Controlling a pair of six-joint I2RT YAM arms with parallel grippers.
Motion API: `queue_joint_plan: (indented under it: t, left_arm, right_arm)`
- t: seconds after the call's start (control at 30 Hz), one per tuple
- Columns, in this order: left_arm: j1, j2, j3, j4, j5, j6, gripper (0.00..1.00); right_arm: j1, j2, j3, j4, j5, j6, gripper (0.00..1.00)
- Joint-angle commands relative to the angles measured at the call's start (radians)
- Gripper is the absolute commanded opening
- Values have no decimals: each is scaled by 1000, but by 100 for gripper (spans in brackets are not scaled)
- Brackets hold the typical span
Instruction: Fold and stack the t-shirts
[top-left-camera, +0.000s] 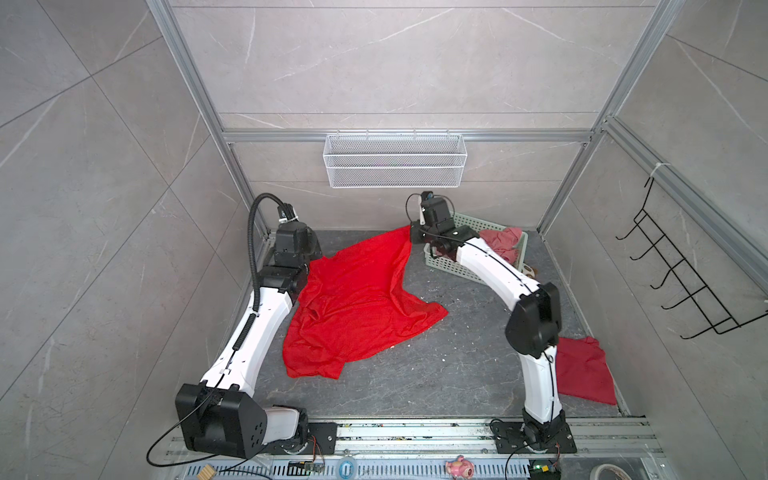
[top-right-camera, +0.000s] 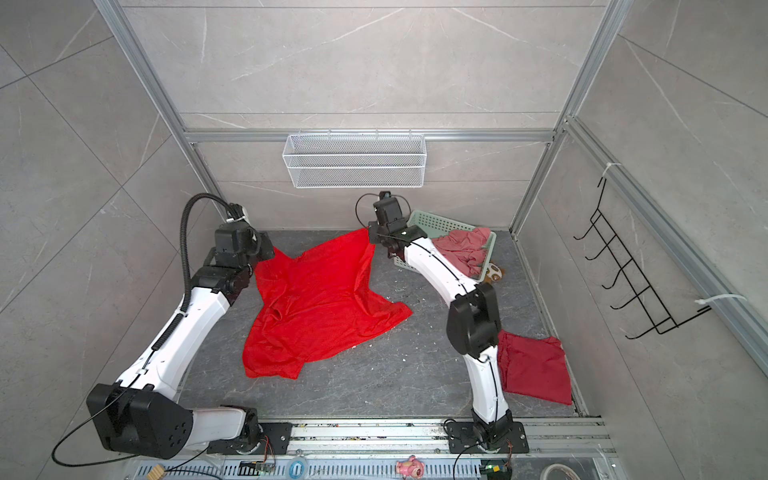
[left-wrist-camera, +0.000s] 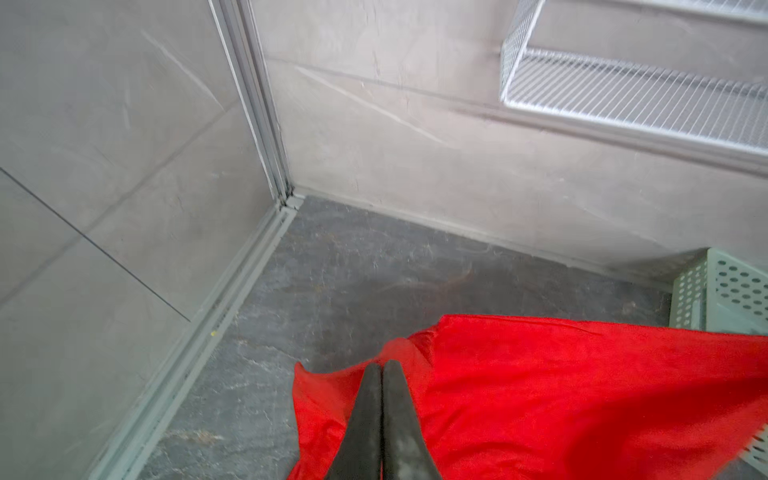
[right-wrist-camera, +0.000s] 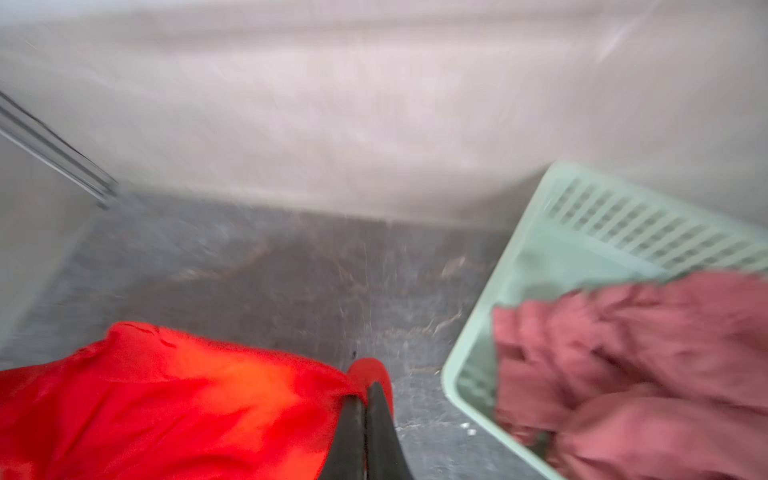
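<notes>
Two far corners of red t-shirt (top-left-camera: 353, 307) clamped, one by left tool (left-wrist-camera: 381, 365), one by right tool (right-wrist-camera: 368, 388); rest lying mid-worktop (top-left-camera: 457, 365). Best pulled apart evenly, taut, lowered flat. Crimson t-shirt (top-left-camera: 582, 370) near right; pink t-shirts (top-left-camera: 503, 243) in basket (top-left-camera: 444, 264) far right.

The bright red t-shirt (top-left-camera: 353, 307) is thin, matt, creased cloth; the basket (top-left-camera: 445, 262) is pale-green perforated plastic; the tabletop (top-left-camera: 436, 374) looks like dark, matt stone.

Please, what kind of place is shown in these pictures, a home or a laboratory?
Probably a robot test cell: silver aluminium frame posts hold grey tile-look panels, two white-and-black arms are bolted to a metal rail, and a mint-green plastic lattice basket holds salmon-pink garments.
</notes>
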Motion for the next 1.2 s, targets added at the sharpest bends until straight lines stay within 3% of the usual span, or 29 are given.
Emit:
queue_joint_plan:
  t: [0.0, 0.13, 0.27, 0.33, 0.63, 0.9, 1.17]
  left_arm:
    - [10, -93, 138, 20, -42, 102, 0]
    - [11, -145, 264, 13, -49, 169, 0]
    - [12, -223, 351, 9, 21, 193, 0]
    - [11, -260, 389, -2, 52, 201, 0]
    - [11, -308, 721, -18, 106, 333, 0]
    - [10, -227, 911, -13, 81, 430, 0]
    - [10, -76, 820, 49, 45, 469, 0]
  right_arm:
    - [3, -222, -59, -3, 56, -97, 0]
    - [38, -443, -135, 4, 115, -209, 0]
    - [182, -618, -145, -4, 293, -426, 0]
    - [238, -668, -123, -35, 320, -476, 0]
    - [316, -858, 13, -119, 176, -499, 0]
    - [315, -864, 89, -150, 103, -507, 0]
    - [315, -706, -35, -65, 301, -522, 0]
